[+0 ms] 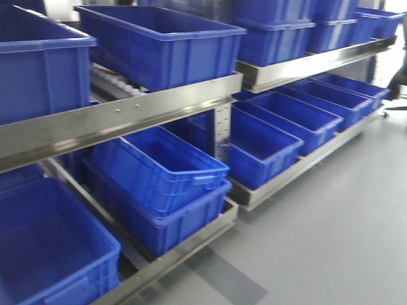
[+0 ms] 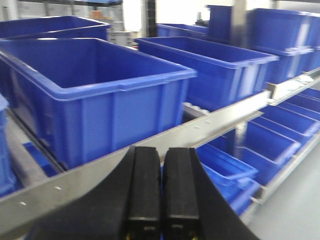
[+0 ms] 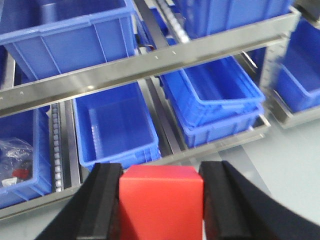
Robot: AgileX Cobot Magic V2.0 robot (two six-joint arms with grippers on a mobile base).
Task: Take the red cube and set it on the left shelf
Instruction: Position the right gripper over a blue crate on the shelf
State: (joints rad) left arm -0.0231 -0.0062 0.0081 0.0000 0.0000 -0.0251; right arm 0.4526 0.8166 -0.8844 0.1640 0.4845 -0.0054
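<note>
**Red cube clamped in my right gripper, off the shelf**

Closest to me, the right gripper (image 3: 161, 172) is clamped on the red cube (image 3: 161, 205), which sits between its black fingers. My left gripper (image 2: 161, 155) has its fingers pressed together. Beyond both, the left shelf (image 1: 127, 114) shows its steel front rail, lined with blue crates (image 1: 159, 44).

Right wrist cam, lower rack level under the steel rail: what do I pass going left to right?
Crate with a clear bag → roller strip → empty single crate → two stacked crates → perforated steel upright → blue crate at right edge. Nearer the camera, the right gripper has the red cube between its jaws.
</note>
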